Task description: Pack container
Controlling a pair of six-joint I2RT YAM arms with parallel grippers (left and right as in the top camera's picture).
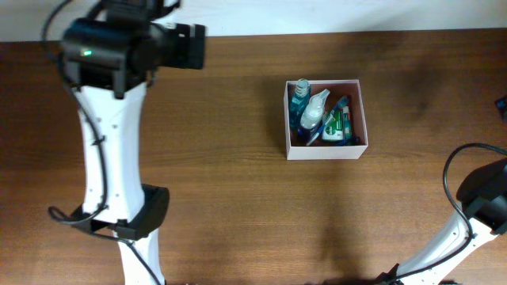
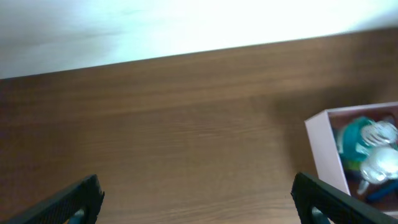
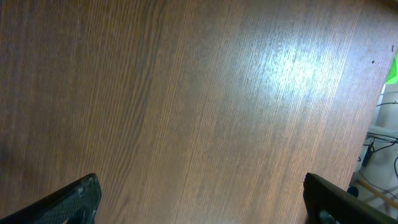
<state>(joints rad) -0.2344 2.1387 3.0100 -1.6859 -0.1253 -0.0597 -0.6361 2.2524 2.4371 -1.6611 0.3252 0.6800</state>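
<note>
Well, your left claw (image 2: 196,205) and right claw (image 3: 202,202) both gape empty above the table (image 1: 238,198) — the container (image 1: 325,150) looks packed, toiletries (image 1: 317,115) inside, so nothing needs holding.

The left gripper (image 2: 196,186) is seen spread wide, with only bare wooden table (image 2: 174,124) between its jaws. Just beyond the jaw at the view's right, the white-walled container (image 2: 326,149) is cut off by the frame edge. A blurred teal bottle (image 2: 354,134) and white items (image 2: 379,165) are seen inside.

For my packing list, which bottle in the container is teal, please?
The teal bottle in the container's far-left corner; the spray bottle beside it is white.
</note>
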